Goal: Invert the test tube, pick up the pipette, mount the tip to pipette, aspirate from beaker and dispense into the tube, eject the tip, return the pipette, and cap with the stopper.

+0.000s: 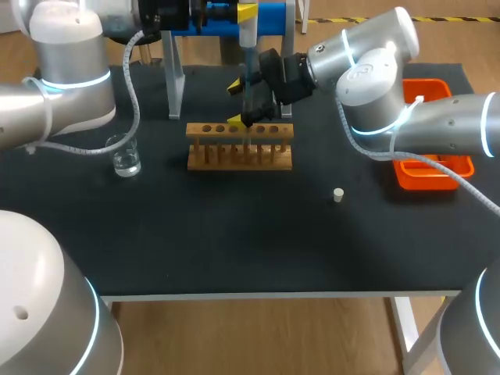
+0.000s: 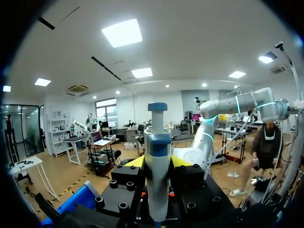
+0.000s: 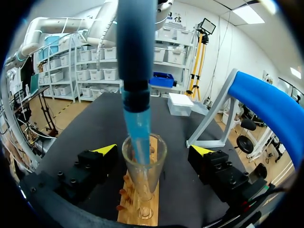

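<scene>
Left arm [image 1: 70,78] enters at the left edge of the head view, its wrist at top centre. Left gripper [image 2: 157,162] is clamped on the pipette [image 2: 157,137]. Right arm [image 1: 375,70] enters from the right edge, elbow bent, reaching to upper centre. Right gripper [image 3: 153,149] has its fingers spread wide.

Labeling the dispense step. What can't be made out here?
Head view: the test tube is hidden behind the right gripper.
Right wrist view: liquid level in the tube is masked by the pipette tip.
Left wrist view: the pipette is cut off at its lower end by the edge.
Head view: the beaker is too small to show its fill level.
Head view: the orange tray is partly covered by the right arm.
</scene>
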`<state>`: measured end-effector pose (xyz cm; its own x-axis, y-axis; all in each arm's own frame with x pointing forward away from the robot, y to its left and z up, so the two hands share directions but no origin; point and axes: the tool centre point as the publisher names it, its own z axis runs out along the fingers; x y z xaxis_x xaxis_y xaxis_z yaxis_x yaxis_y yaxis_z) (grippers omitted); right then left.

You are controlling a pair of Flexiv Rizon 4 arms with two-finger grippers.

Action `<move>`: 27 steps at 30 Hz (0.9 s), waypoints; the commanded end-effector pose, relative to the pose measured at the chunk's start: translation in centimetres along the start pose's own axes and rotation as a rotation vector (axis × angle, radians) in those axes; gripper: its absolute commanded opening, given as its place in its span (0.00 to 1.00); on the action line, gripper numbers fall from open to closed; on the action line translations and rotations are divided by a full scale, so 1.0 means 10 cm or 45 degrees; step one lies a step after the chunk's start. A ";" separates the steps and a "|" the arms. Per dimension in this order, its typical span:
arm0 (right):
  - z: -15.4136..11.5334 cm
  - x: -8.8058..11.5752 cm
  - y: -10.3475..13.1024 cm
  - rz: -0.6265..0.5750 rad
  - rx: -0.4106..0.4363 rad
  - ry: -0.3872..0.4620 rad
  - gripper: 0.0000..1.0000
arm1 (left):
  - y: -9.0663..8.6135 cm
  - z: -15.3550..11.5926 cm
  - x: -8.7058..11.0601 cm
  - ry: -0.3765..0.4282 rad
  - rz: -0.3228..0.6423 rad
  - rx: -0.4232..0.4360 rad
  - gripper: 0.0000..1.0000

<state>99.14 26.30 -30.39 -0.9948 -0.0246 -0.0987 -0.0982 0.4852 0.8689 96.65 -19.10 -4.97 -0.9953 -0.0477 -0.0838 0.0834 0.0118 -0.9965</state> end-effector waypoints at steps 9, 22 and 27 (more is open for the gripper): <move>-0.02 0.01 0.01 -0.013 0.024 0.008 1.00 | 0.02 0.00 -0.01 0.002 0.005 -0.006 0.00; -0.02 0.01 0.01 -0.012 0.033 0.006 1.00 | 0.06 0.01 -0.01 0.008 0.006 -0.009 0.00; -0.02 0.01 0.01 -0.012 0.033 0.006 1.00 | 0.08 0.01 -0.02 0.010 0.005 -0.007 0.00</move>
<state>98.94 26.26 -30.33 -0.9939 -0.0310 -0.1063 -0.1073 0.5054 0.8562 96.65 -19.18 -5.65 -0.9952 -0.0455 -0.0866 0.0857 0.0204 -0.9961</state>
